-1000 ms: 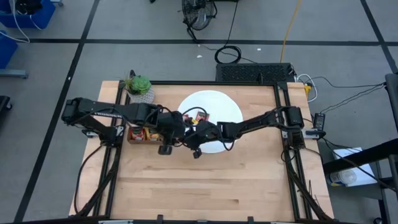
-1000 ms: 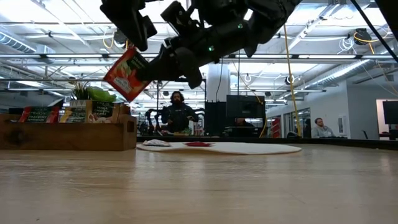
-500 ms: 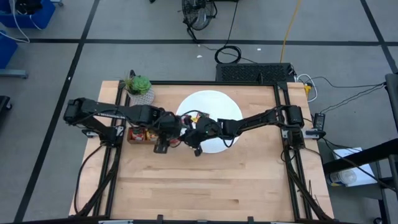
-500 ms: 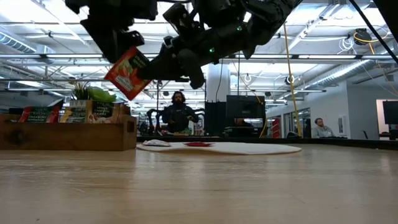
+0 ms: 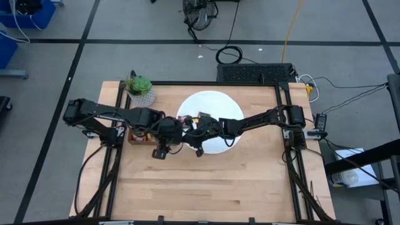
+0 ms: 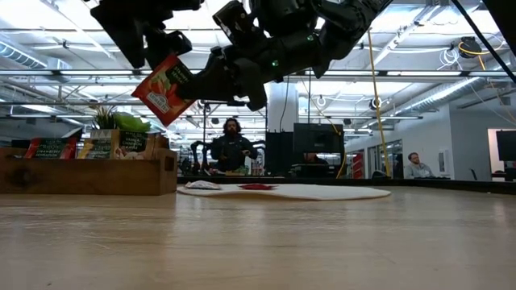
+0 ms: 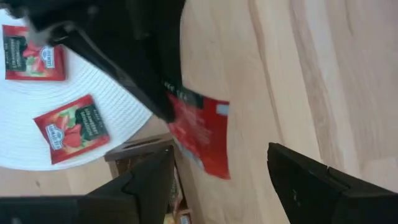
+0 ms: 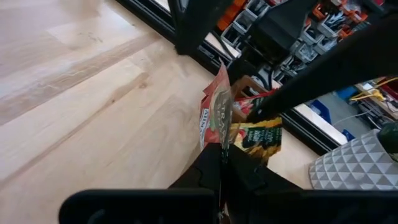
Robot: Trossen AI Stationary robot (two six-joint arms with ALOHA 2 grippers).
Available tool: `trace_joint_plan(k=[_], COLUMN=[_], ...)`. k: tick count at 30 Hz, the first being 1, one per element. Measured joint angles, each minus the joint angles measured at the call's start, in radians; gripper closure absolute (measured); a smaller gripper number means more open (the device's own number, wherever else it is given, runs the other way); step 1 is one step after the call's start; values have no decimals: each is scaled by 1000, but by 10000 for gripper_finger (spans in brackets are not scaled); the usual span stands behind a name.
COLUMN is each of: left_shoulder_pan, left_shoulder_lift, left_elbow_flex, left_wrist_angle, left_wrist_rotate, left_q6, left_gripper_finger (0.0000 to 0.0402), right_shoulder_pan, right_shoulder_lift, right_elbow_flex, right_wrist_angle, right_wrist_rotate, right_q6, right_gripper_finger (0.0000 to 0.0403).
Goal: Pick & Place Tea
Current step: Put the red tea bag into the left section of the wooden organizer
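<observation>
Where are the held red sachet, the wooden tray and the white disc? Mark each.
Held red sachet (image 6: 164, 89), low view: middle of its face.
Wooden tray (image 6: 89, 175), low view: front wall.
White disc (image 5: 219, 103), high view: bare upper part.

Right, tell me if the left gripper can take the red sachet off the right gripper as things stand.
Probably yes. The left gripper is open, its fingers flanking the red sachet that the right gripper pinches in mid-air above the table. Nothing lies between.
</observation>
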Motion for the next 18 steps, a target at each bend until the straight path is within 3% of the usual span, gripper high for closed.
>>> trace_joint_plan(k=[14, 18], left_shoulder_pan=[26, 25], left_shoulder_lift=[0, 0], left_elbow_flex=[0, 0], left_wrist_angle=[20, 17], left_wrist_rotate=[5, 3], left_q6=[33, 34], left_gripper_finger=[146, 181], right_shoulder_pan=[-10, -13], right_shoulder_lift=[0, 0], right_elbow_flex=[0, 0], right_wrist_angle=[17, 13], right_wrist_rotate=[2, 1], right_q6=[-5, -8], right_gripper_finger=[403, 403])
